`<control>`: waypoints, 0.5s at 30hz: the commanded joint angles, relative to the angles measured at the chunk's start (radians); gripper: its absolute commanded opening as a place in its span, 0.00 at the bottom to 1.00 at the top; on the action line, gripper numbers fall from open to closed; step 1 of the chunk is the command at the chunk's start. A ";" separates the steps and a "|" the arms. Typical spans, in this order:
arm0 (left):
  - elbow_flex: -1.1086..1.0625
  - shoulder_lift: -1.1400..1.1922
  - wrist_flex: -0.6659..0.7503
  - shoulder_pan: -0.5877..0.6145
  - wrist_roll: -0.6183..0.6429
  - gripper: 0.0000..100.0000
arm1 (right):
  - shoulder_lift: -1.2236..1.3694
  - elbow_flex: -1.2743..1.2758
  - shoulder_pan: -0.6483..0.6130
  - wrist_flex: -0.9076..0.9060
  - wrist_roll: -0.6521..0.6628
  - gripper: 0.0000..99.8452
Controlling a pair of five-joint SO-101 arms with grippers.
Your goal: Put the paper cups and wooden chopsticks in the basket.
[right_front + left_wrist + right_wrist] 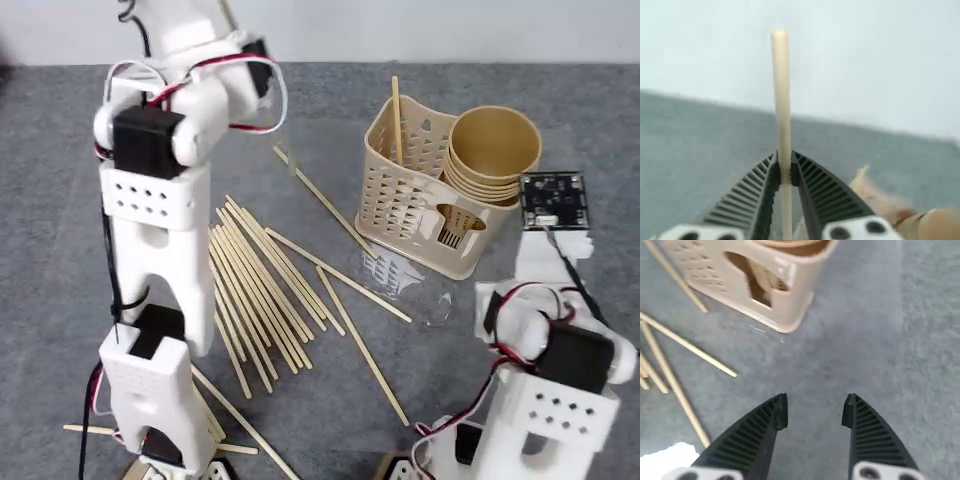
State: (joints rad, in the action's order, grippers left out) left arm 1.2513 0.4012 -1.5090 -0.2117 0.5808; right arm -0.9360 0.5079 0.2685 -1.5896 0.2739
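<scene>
My left gripper (784, 167) is shut on a wooden chopstick (781, 100) that points straight out past the fingertips, raised off the table. The left arm (160, 200) stands tall at the left. The beige basket (400, 200) sits at the back right and holds a stack of paper cups (495, 150) and one upright chopstick (397, 120). Many chopsticks (260, 290) lie fanned on the grey mat between the arms. My right gripper (814, 410) hangs open over bare mat, just in front of the basket (740, 275), holding nothing.
Loose chopsticks (685, 345) lie to one side of the right gripper. A few more chopsticks (230, 420) lie near the left arm's base. The right arm (550, 370) stands at the front right. Bare mat lies right of the basket.
</scene>
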 commanded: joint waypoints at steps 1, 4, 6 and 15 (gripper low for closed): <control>0.041 -0.069 0.149 -0.052 0.048 0.01 | -0.015 0.012 0.038 0.031 0.037 0.20; 0.041 -0.069 0.238 -0.091 0.066 0.01 | -0.015 0.018 0.045 0.031 0.038 0.20; 0.041 -0.068 0.284 -0.118 0.072 0.01 | -0.015 0.018 0.045 0.031 0.038 0.20; 0.031 0.071 0.336 -0.222 0.051 0.01 | -0.015 0.017 0.045 0.031 0.037 0.20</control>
State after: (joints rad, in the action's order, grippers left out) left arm 1.2528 0.4427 -1.1976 -0.4204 0.6437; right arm -0.9360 0.5324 0.3038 -1.5758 0.3015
